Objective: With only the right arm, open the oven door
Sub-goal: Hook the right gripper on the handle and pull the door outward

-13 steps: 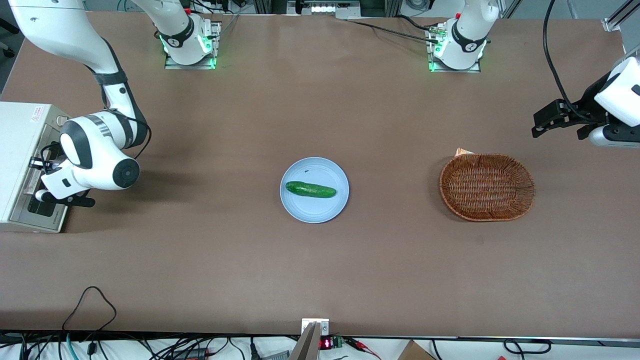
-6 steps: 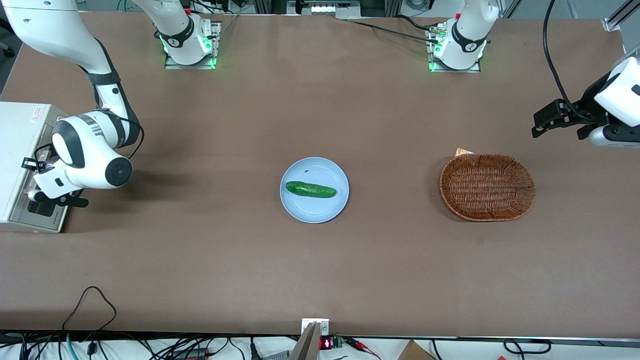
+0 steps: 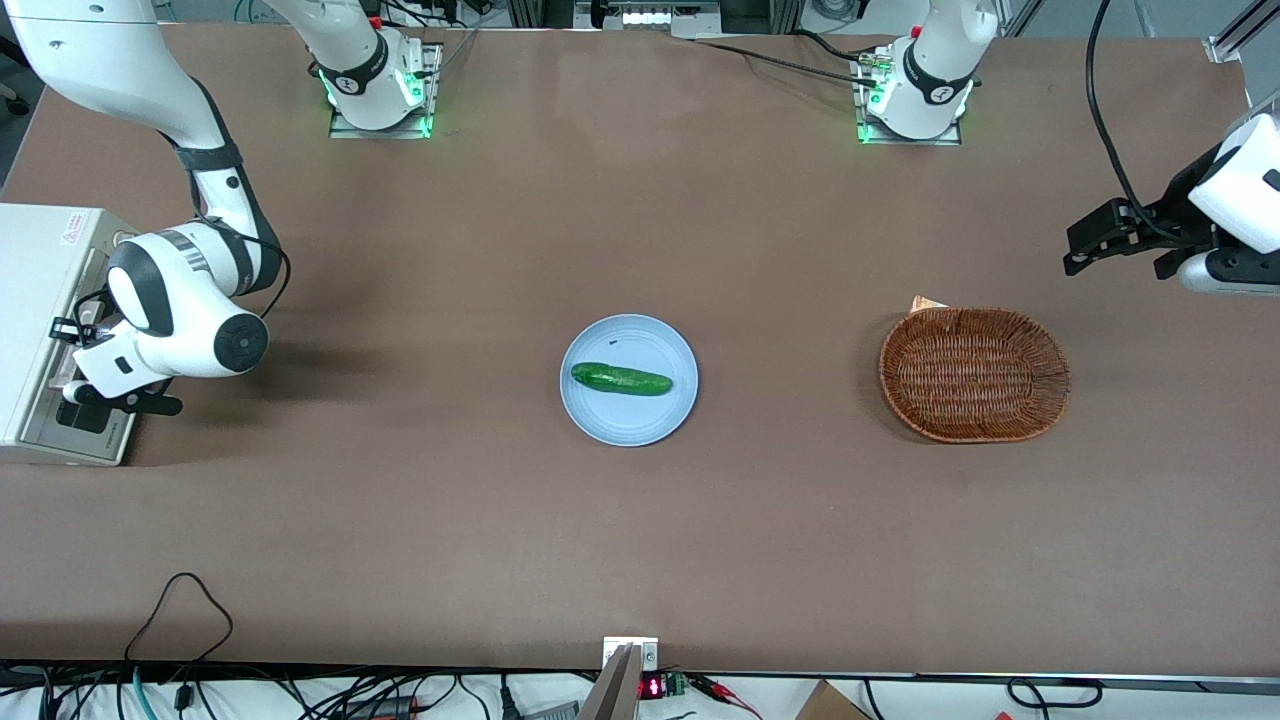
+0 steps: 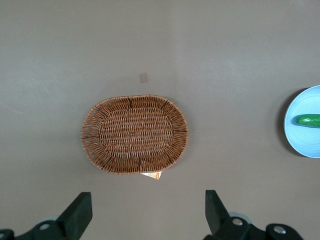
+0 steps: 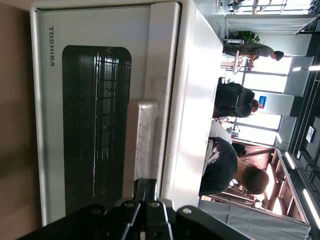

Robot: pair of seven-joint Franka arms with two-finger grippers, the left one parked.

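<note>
The cream-white oven (image 3: 35, 300) stands at the working arm's end of the table. In the right wrist view its door (image 5: 100, 125) lies flat against the oven body, with a dark glass window (image 5: 95, 130) and a pale bar handle (image 5: 141, 140). The wire rack shows through the glass. My right gripper (image 5: 146, 187) is shut with nothing between its fingers. Its fingertips sit right at the handle; I cannot tell whether they touch it. In the front view the right arm's wrist (image 3: 175, 320) hangs in front of the oven door (image 3: 75, 425), and the gripper (image 3: 75, 375) is mostly hidden under it.
A light-blue plate (image 3: 628, 420) with a green cucumber (image 3: 621, 379) lies mid-table. A brown wicker basket (image 3: 973, 374) sits toward the parked arm's end and also shows in the left wrist view (image 4: 135, 134). A black cable (image 3: 180, 600) loops at the table's near edge.
The right arm's wrist and gripper have shifted closer to the oven front than a second ago, then eased back very slightly. The oven door looks the same.
</note>
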